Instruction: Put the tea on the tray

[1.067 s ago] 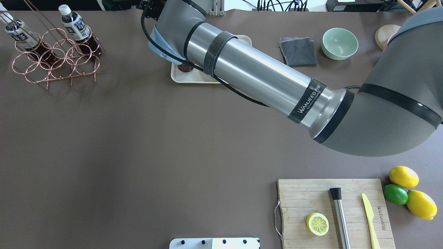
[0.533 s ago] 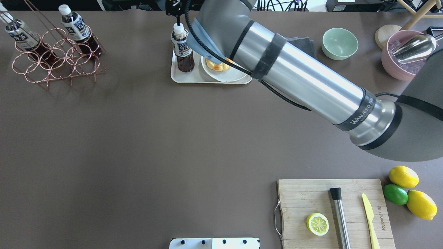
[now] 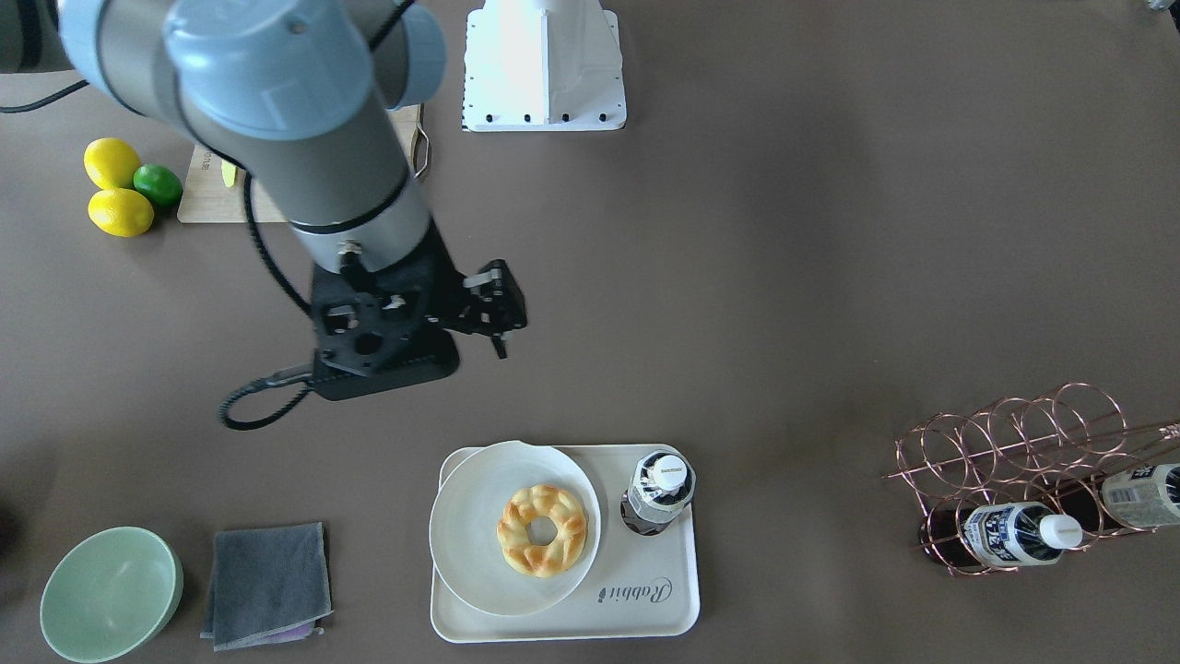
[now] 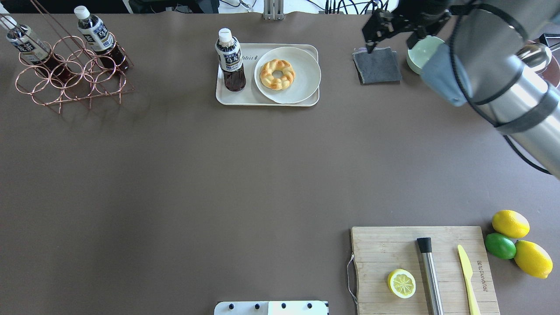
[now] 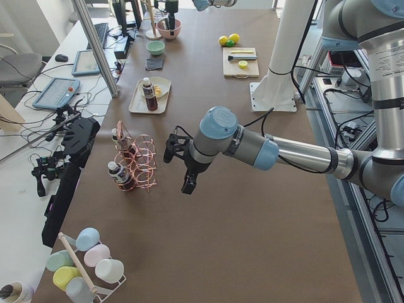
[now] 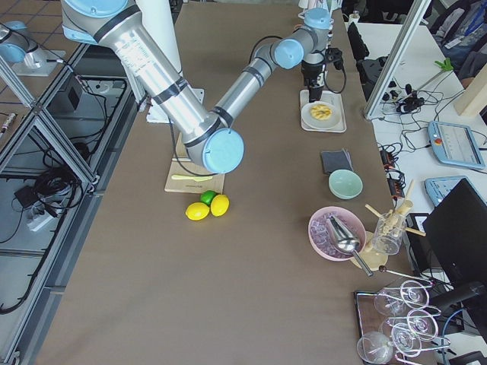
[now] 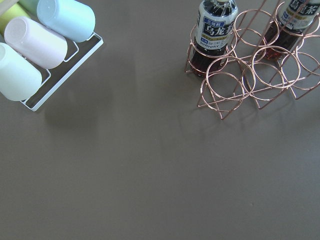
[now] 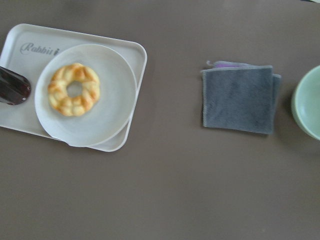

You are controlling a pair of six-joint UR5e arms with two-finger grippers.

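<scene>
One tea bottle (image 4: pixel 230 59) stands upright on the left end of the cream tray (image 4: pixel 245 101), free of any gripper; it also shows in the front view (image 3: pixel 659 493) on the tray (image 3: pixel 645 627). Two more tea bottles (image 4: pixel 94 33) (image 4: pixel 24 41) lean in the copper wire rack (image 4: pixel 74 78). My right gripper (image 4: pixel 390 43) hovers open and empty above the grey cloth (image 4: pixel 377 65), well right of the tray. My left gripper (image 5: pixel 186 167) shows only in the left side view, beside the rack; it is open.
A round white plate (image 4: pixel 302 87) with a braided donut (image 4: pixel 277 74) fills the tray's right part. A green bowl (image 3: pixel 111 590) sits beyond the cloth. A cutting board (image 4: pixel 385 249) with lemon half, muddler and knife lies front right, beside lemons and a lime (image 4: pixel 500 246).
My right arm has drawn back from the tray toward the right. The bottle it hovered over now stands alone on the tray. The gripper is now over the grey cloth.
</scene>
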